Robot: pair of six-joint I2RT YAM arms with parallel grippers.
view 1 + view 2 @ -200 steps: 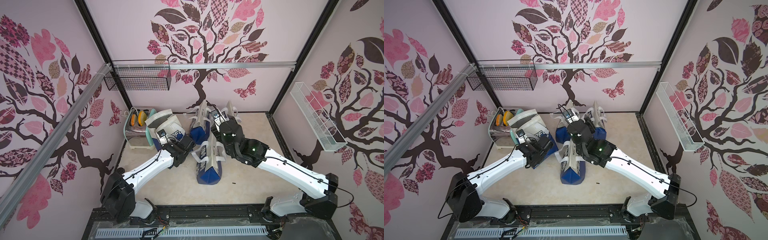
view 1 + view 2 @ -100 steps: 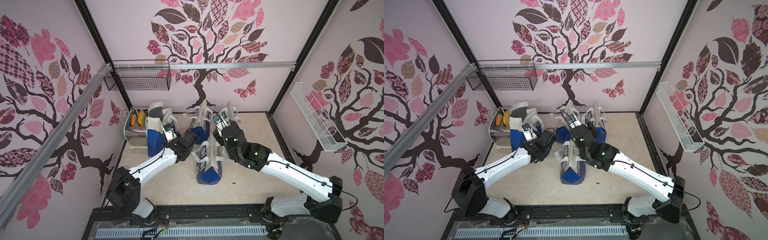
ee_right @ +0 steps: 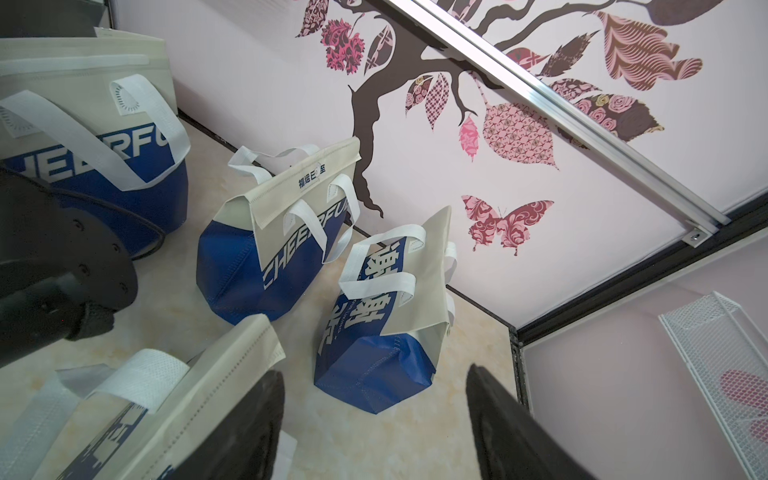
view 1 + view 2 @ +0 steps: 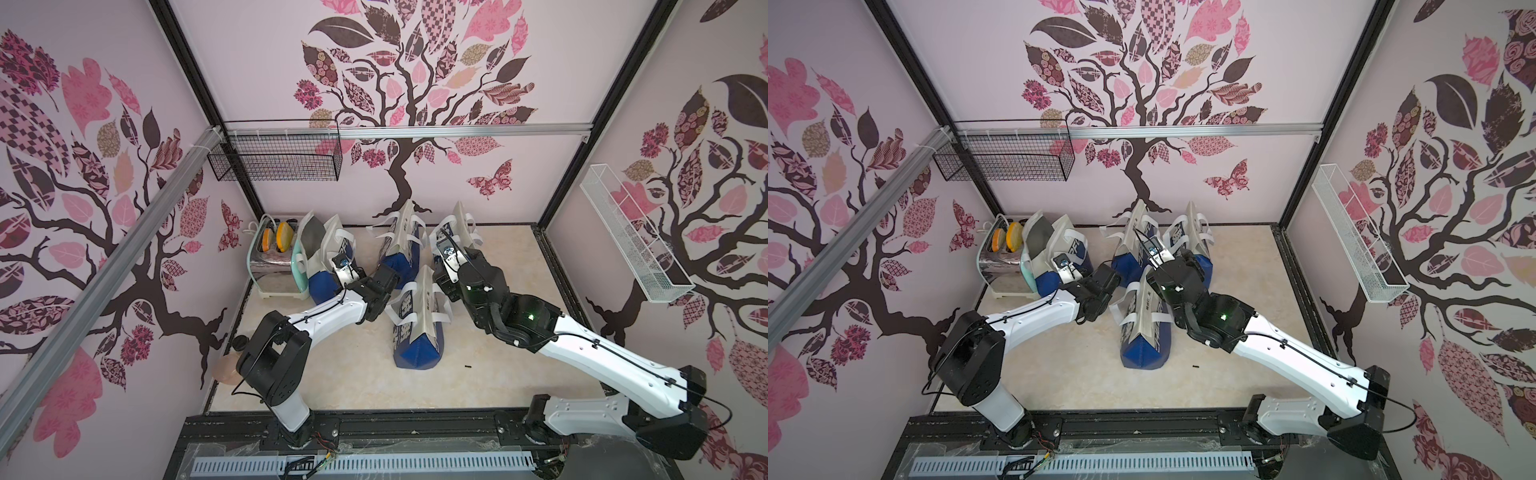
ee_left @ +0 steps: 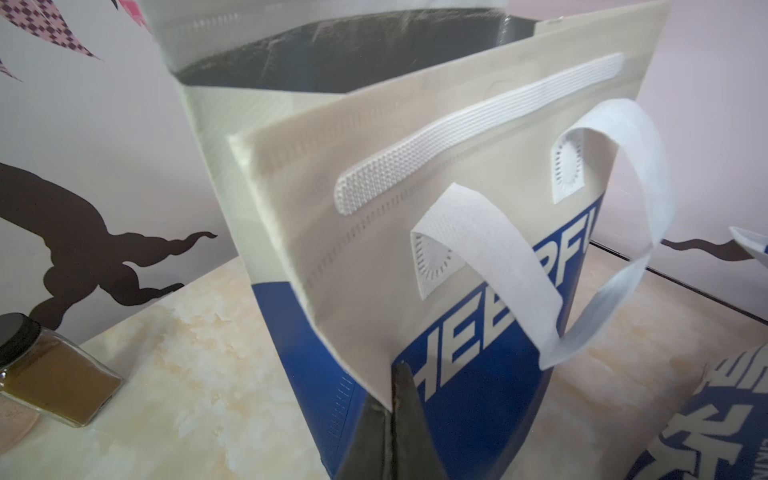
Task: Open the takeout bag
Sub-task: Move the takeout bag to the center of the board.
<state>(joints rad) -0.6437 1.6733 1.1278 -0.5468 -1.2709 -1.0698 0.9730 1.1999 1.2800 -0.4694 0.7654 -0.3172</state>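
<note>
At ten o'clock, left pincer (image 5: 399,376) clamps the bag's (image 4: 322,284) flap (image 5: 374,249) down so the mouth gapes; right pincer (image 3: 370,374) spread wide, empty.

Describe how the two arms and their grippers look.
The left arm and right arm have white shells between bulky black joints, with thin black cables clipped along them. A green light glows on the right arm's black housing. The left gripper and right gripper have dark, tapered fingers.

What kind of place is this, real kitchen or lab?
Likely a staged lab cell, not a kitchen: decal-covered panel walls, two arms mounted on a front rail, props like takeout bags and a toaster.
</note>
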